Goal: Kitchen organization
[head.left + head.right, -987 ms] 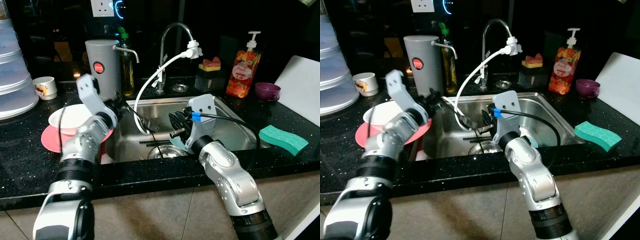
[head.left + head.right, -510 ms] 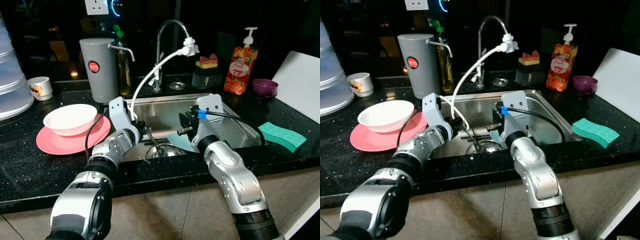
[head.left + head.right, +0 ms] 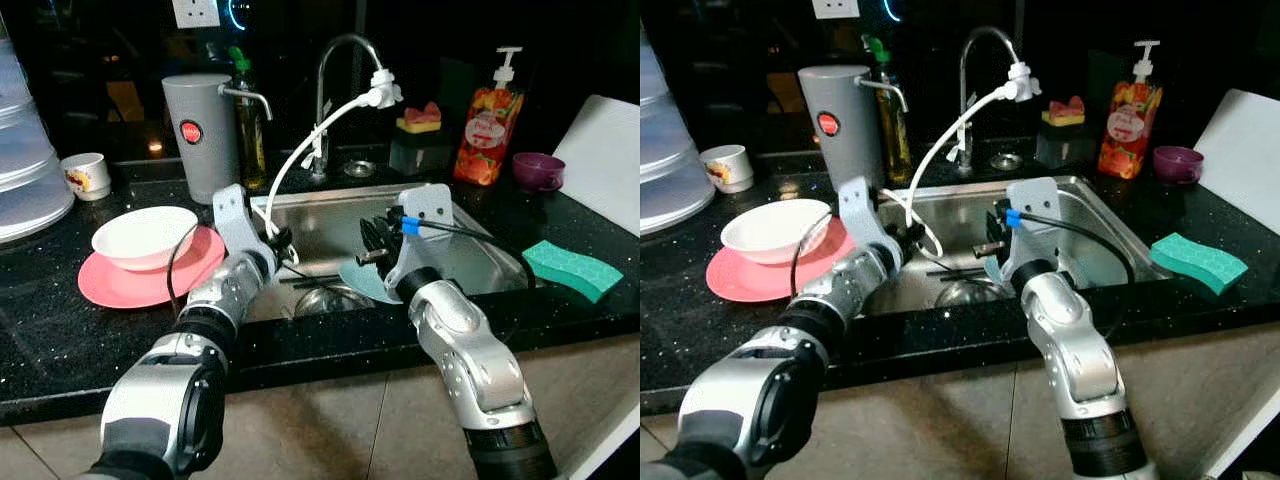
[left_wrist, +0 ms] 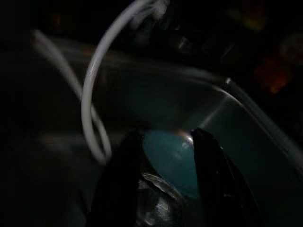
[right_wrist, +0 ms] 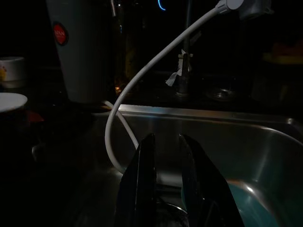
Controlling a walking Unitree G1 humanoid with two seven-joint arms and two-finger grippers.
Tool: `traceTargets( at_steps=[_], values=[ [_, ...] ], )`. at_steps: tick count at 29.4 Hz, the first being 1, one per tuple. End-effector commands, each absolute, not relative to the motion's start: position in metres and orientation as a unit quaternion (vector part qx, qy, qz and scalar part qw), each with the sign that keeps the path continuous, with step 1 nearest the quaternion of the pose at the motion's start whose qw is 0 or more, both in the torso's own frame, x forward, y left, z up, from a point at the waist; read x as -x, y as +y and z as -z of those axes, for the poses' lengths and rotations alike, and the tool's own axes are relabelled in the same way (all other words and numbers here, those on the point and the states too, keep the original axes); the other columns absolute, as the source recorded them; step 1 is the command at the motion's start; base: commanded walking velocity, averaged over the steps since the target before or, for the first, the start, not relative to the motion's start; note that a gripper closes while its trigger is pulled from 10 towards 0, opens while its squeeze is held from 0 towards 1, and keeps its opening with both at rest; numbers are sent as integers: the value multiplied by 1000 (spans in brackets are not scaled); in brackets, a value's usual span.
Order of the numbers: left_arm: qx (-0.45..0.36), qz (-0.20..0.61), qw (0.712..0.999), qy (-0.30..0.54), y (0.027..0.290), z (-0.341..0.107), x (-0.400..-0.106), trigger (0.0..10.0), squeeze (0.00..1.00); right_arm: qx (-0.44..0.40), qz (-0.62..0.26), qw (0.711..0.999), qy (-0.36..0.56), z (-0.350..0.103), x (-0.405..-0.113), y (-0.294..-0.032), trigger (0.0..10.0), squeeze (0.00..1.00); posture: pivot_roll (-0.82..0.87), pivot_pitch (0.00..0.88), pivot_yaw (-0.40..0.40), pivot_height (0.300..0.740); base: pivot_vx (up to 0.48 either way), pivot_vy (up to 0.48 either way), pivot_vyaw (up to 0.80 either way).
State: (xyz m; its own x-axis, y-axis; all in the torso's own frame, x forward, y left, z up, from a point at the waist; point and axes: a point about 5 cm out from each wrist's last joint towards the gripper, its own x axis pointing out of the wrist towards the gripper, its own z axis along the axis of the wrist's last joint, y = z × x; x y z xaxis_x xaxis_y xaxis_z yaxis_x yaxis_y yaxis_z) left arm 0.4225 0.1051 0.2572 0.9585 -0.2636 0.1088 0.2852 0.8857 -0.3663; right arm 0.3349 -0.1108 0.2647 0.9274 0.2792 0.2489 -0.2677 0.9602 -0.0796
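Landmark: the sink (image 3: 470,262), set into the dark surface (image 3: 60,330).
Task's thing: a teal plate (image 3: 365,282) lying flat on the sink floor, beside a round metal piece (image 3: 322,298) near the drain; its face is up, so no clear long axis.
Left gripper (image 3: 283,243): at the sink's left wall; jaws parted, nothing between them.
Right gripper (image 3: 370,237): over the sink's middle, well above the plate; jaws a little apart, nothing held.
Key relation: the plate lies below and ahead of both jaws; I judge the right arm nearer.
Left wrist view: shows the plate (image 4: 173,161) framed between its fingers (image 4: 119,182).
Head views: place the white hose (image 3: 300,160) looping down from the tap into the sink's left side, near the left gripper.
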Motion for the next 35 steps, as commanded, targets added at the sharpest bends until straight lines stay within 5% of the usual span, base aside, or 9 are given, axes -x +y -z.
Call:
traceTargets(
  at_steps=[1, 11, 17, 27, 35],
  values=[
    [129, 135, 979, -81, 116, -275, -421, 10000, 0, 21, -141, 980, -138, -264, -333, -112, 10000, 0, -3, 109, 37, 740, 0, 0, 0],
    [21, 91, 991, -99, 150, -282, -408, 10000, 0, 16, -154, 977, -146, -266, -331, -106, 10000, 0, 16, 88, 31, 740, 0, 0, 0],
    [-92, 24, 993, -66, 193, -285, -396, 10000, 0, 16, -171, 974, -149, -266, -330, -99, 10000, 0, 28, 80, 15, 740, 0, 0, 0],
    [-224, 82, 971, -18, 230, -299, -385, 10000, 0, 9, -189, 969, -158, -268, -329, -93, 10000, 0, 59, 79, 0, 740, 0, 0, 0],
    [-248, 98, 964, 1, 231, -296, -382, 10000, 0, 8, -195, 968, -159, -268, -330, -88, 10000, 0, 77, 82, 15, 740, 0, 0, 0]
  ],
)
